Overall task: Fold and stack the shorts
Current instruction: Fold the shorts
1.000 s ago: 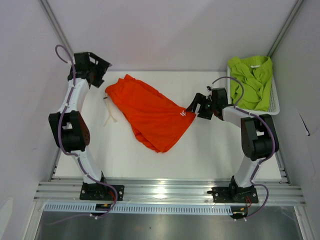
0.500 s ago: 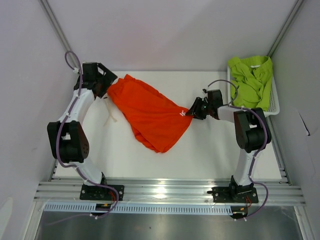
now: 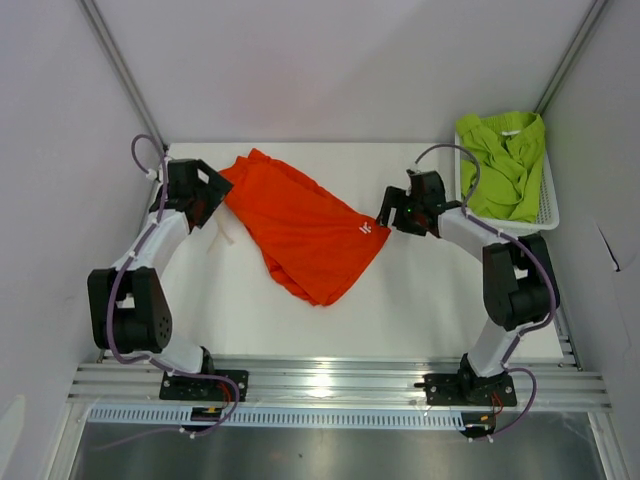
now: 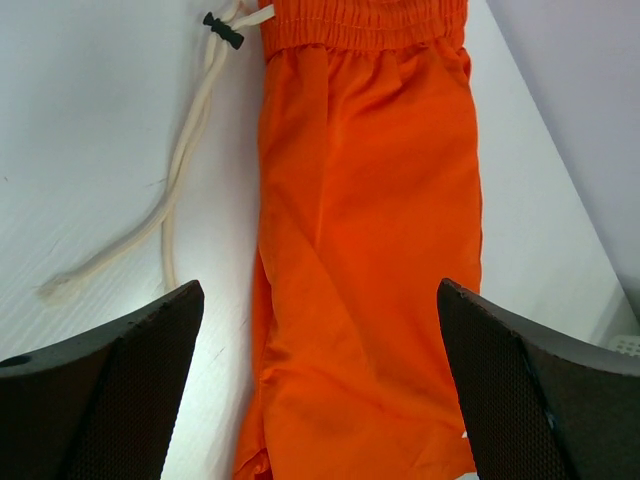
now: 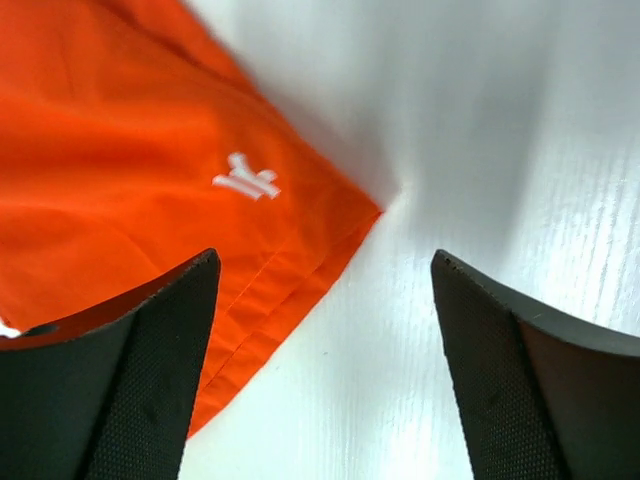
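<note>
Since the orange shorts (image 3: 305,225) are limp and light, you should pinch waistband (image 4: 365,22) (left gripper (image 3: 212,190), far-left corner of counter (image 3: 430,300)) and logo hem (image 5: 330,240) (right gripper (image 3: 389,209)); both claws gape wide, empty.

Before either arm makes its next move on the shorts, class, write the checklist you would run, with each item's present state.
Left gripper open: ok, jaws wide above the orange shorts.
Right gripper open: ok, over the hem corner by the logo.
Orange shorts lying flat: not ok, rumpled and skewed.
Drawstring clear of the cloth: ok, trailing on the table.
Green shorts laid out: not ok, heaped in the basket.
Contact with fabric: none yet.
</note>
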Tool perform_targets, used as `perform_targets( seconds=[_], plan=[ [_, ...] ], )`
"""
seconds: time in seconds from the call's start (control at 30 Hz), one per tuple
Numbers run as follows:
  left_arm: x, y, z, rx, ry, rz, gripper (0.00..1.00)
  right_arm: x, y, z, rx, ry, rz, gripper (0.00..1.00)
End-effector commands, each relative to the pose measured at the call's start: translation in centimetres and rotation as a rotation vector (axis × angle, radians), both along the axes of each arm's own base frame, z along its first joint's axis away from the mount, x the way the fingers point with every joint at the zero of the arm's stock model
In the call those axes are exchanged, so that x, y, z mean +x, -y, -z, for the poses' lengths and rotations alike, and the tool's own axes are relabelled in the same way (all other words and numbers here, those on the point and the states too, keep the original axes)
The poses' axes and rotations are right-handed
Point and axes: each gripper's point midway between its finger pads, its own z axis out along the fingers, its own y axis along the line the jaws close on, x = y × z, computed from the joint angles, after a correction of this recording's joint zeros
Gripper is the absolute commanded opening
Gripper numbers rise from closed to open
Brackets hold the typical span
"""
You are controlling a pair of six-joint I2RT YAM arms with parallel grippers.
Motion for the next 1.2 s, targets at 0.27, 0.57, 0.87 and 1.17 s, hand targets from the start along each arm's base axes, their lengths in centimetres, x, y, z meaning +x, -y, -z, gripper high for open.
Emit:
perform_targets(
  seconds=[0.27,0.57,0.87,1.17],
  plan=[
    [-0.6,-0.6,-2.0,-0.052,0.077,-0.001,0.99,-5.3,-15.9,-4.3,-0.149,0.226,-0.587,0.80],
    [-1.4,-2.7,-2.3,-0.069,0.064,-0.025,0.99,-11.0,-23.8,-0.7,-0.308,0.247,-0.920,0.81],
    [-1.6,-3.2,-2.4,-0.077,0.059,-0.030,0.99,-14.8,-25.9,1.7,-0.387,0.240,-1.004,0.77],
    [-1.8,-3.3,-2.0,-0.074,0.049,-0.033,0.99,-15.3,-23.8,5.6,-0.538,0.185,-0.963,0.56]
  ],
)
